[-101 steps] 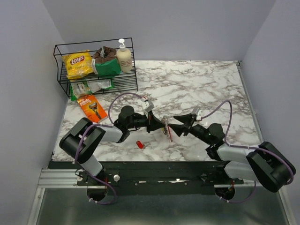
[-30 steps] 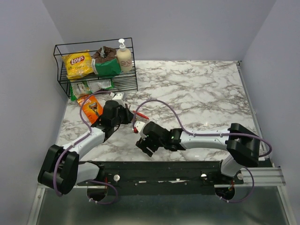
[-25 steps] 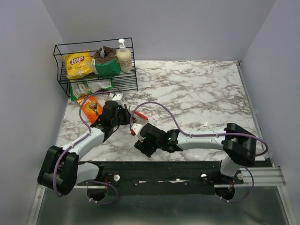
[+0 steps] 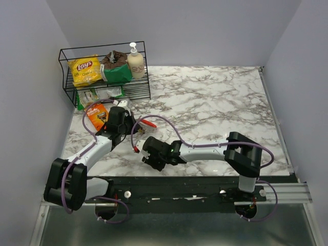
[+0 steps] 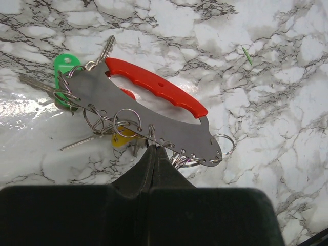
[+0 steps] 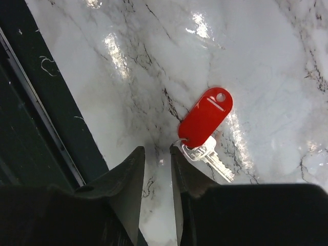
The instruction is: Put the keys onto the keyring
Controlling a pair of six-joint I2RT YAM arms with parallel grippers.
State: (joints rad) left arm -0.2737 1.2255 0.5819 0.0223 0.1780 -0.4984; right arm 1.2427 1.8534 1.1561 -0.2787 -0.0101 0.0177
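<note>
Red plastic is arching over the flat grey metal plate of the keyring (image 5: 148,115); my left gripper (image 5: 152,149) is pinching its edge tight, with the green key (image 5: 64,69) and yellow key (image 5: 122,139) threaded on wire rings. My right gripper (image 6: 157,154) is hovering narrowly parted, empty, beside the red key (image 6: 205,119) on the glossy marble table (image 6: 266,61).

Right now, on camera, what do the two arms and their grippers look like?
Both arms have pale grey-white links between bulky black joints. A purple cable loops beside the right arm, another along the left arm. The left gripper and right gripper each end in two black, wedge-shaped fingers.
</note>
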